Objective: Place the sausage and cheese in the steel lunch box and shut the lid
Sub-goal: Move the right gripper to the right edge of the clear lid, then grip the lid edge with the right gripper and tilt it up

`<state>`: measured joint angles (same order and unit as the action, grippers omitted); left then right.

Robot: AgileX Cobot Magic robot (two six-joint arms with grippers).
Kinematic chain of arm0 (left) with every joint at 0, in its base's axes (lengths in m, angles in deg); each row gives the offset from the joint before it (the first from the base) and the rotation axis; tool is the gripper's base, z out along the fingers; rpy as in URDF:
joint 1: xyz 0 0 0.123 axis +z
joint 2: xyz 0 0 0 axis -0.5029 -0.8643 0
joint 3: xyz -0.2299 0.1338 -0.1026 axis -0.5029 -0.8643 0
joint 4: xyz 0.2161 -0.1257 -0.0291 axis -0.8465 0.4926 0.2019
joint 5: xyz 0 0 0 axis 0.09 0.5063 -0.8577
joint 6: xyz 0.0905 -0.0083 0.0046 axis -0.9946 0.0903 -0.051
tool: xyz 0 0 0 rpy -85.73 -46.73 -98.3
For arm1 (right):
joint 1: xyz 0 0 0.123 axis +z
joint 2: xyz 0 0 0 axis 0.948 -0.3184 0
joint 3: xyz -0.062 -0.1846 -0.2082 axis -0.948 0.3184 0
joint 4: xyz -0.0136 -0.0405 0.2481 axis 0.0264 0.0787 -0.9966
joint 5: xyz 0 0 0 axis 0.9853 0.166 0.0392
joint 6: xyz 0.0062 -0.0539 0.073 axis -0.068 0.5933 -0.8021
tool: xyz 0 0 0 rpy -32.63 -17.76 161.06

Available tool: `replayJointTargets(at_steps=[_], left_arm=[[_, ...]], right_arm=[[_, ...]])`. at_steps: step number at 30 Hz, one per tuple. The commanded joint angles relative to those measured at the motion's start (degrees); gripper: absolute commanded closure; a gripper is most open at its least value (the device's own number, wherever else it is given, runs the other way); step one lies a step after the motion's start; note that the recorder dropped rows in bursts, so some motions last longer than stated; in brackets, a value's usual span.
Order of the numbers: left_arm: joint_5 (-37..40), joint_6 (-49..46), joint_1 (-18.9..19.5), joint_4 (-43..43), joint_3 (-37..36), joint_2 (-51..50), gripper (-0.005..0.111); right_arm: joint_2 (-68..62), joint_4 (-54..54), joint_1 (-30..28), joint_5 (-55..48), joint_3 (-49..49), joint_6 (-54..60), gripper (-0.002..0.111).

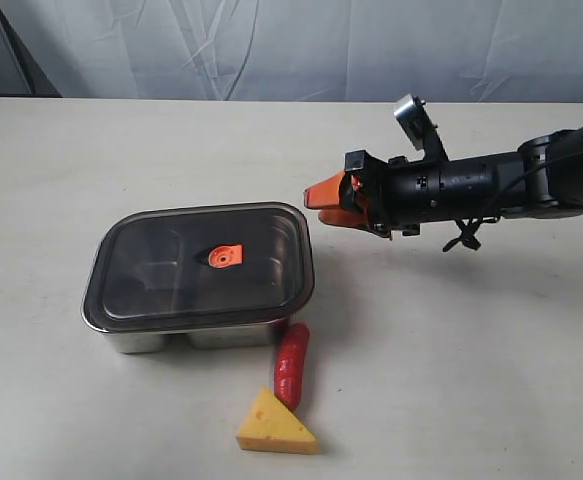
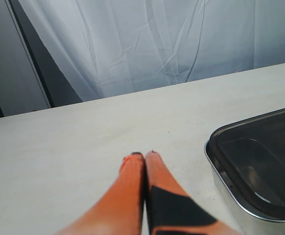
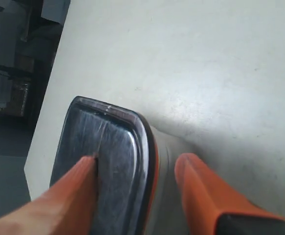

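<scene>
The steel lunch box (image 1: 161, 340) stands at the left with the dark translucent lid (image 1: 161, 265) lying on it, its orange valve (image 1: 224, 257) at the centre. The red sausage (image 1: 292, 365) lies on the table off the box's front right corner. The yellow cheese (image 1: 275, 425) rests just in front of the sausage. My right gripper (image 1: 318, 207) hovers open and empty just right of the box's far right corner, pointing at it. In the right wrist view the lid (image 3: 108, 147) shows between the spread fingers of that gripper (image 3: 138, 161). My left gripper (image 2: 144, 155) is shut and empty, beside the box (image 2: 230, 191).
A white cloth backdrop (image 1: 291, 45) hangs behind the table's far edge. Bare tabletop (image 1: 471, 350) lies right of the sausage and cheese. The left arm is outside the exterior view.
</scene>
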<state>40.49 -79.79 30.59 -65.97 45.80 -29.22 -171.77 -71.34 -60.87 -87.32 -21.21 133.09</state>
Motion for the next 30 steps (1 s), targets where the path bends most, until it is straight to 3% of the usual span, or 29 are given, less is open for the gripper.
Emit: replayJointTargets(at_steps=[1, 19, 30], left_arm=[[-0.59, 0.08, 0.03, 0.06, -0.28, 0.35, 0.107], [-0.59, 0.08, 0.03, 0.06, -0.28, 0.35, 0.107], [-0.59, 0.08, 0.03, 0.06, -0.28, 0.35, 0.107]], right_arm=[[-3.26, -0.39, -0.09, -1.23, -1.50, 0.81, 0.058], [-4.42, -0.39, -0.09, -9.06, -1.90, 4.03, 0.058], [-4.42, -0.39, -0.09, -5.93, -1.90, 4.03, 0.058]])
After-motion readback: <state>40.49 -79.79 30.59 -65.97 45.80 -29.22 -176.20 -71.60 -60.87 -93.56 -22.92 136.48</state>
